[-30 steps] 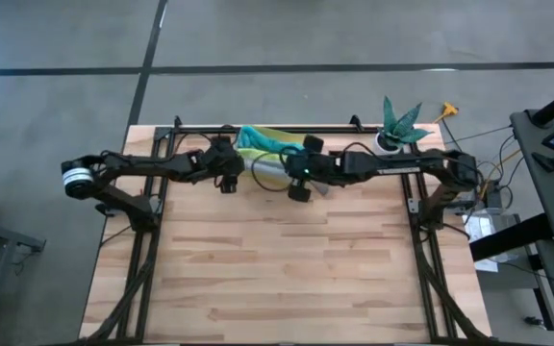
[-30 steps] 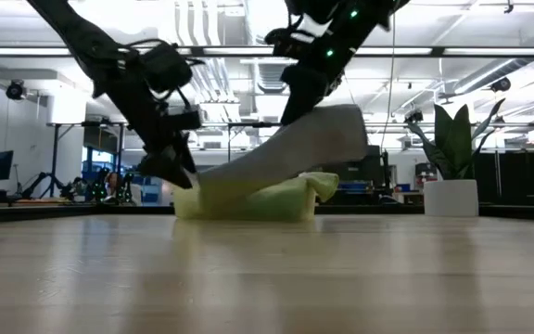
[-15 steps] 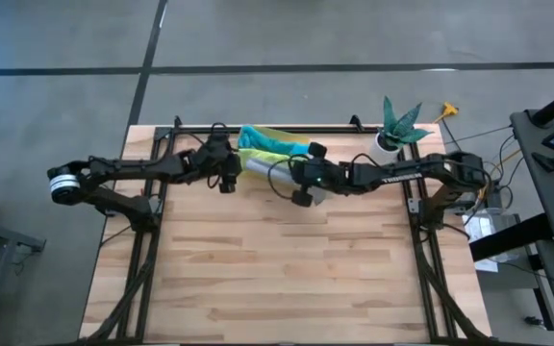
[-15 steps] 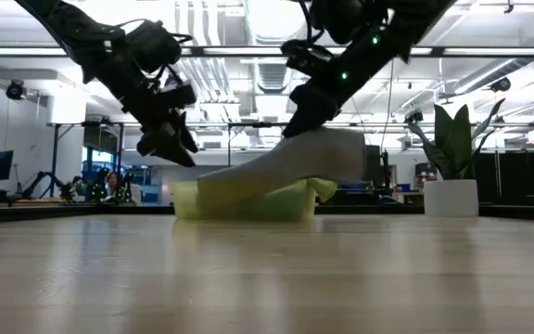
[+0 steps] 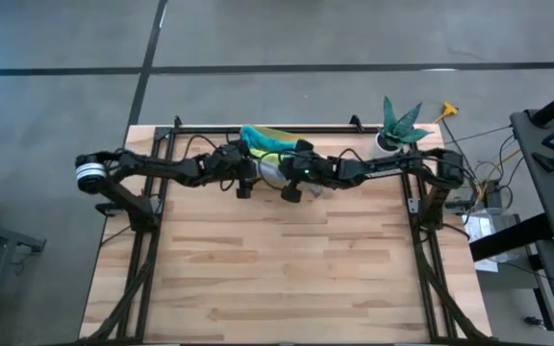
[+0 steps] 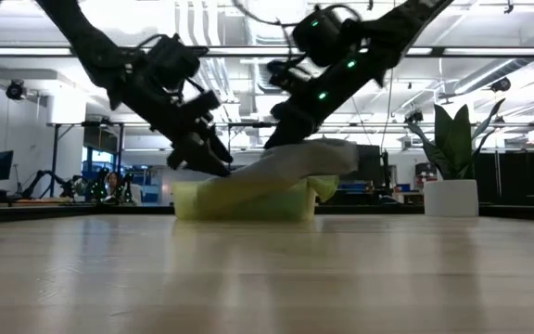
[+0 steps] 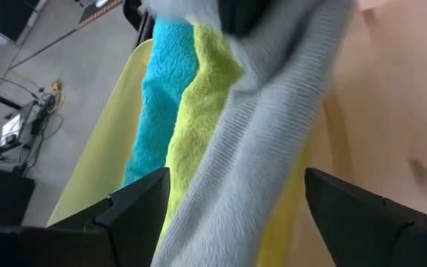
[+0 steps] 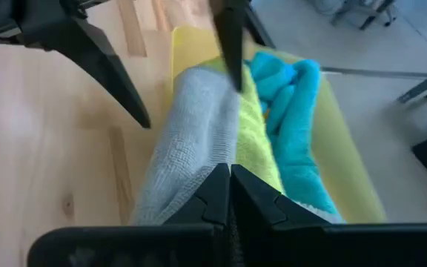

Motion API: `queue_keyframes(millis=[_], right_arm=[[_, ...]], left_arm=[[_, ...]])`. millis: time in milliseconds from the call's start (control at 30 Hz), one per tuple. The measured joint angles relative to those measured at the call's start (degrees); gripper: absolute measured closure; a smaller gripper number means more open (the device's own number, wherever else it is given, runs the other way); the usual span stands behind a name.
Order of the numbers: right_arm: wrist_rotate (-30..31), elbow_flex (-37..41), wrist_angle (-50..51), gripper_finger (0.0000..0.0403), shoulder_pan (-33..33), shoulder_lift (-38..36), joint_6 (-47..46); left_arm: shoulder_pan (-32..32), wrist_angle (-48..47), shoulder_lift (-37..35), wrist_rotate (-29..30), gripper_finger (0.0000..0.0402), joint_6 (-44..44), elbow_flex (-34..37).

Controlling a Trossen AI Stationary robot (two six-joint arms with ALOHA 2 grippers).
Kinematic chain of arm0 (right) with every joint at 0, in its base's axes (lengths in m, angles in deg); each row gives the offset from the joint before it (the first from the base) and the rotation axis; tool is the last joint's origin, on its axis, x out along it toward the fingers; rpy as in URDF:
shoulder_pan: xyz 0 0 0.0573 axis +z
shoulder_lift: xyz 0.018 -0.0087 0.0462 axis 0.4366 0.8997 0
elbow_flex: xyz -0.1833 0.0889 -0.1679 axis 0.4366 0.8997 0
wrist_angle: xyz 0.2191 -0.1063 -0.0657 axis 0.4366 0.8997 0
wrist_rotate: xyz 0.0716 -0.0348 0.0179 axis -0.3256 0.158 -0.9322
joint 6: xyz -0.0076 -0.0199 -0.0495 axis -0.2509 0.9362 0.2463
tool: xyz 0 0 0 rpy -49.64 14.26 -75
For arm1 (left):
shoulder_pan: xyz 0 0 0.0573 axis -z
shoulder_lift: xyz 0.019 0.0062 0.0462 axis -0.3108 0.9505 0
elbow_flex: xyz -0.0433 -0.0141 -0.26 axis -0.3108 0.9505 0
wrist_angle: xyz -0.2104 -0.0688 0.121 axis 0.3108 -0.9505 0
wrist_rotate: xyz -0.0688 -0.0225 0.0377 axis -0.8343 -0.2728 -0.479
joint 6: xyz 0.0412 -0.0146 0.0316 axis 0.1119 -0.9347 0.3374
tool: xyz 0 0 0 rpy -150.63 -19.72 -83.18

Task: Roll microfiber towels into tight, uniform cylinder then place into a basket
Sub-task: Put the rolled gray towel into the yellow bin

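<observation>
Grey towel [image 7: 273,141] lies between left fingers [image 7: 136,204].

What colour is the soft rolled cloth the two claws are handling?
Grey: the soft rolled cloth shows best in the right wrist view.

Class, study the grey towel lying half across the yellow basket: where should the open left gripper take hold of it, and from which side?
Probably the grey towel's free end, approached from the left. The right gripper, shut, pinches the roll near its middle; the left gripper has its fingers spread either side of the roll.
</observation>
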Motion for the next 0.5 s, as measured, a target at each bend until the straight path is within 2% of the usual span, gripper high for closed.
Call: queue_keyframes(millis=[167, 267, 367, 500], right_arm=[[-0.04, -5.9, 6.03, 0.0394, -0.44, 4.76, -0.31], [0.01, -8.43, 14.57, 0.0394, -0.89, 6.31, -1.12], [0.62, -8.73, 20.39, 0.0394, -1.3, 6.35, -3.04], [1.9, -7.31, 22.25, 0.0391, -1.26, 5.02, -3.02]], left_arm=[[-0.02, 5.46, 5.29, 0.85, 0.0107, -0.01, -0.18], [-0.27, 5.24, 7.91, 5.72, 0.0107, -0.02, 0.0], [-0.69, 5.41, 9.96, 8.28, 0.0107, -0.05, 0.4], [-1.05, 5.98, 12.04, 8.79, 0.0107, -1.22, 0.53]])
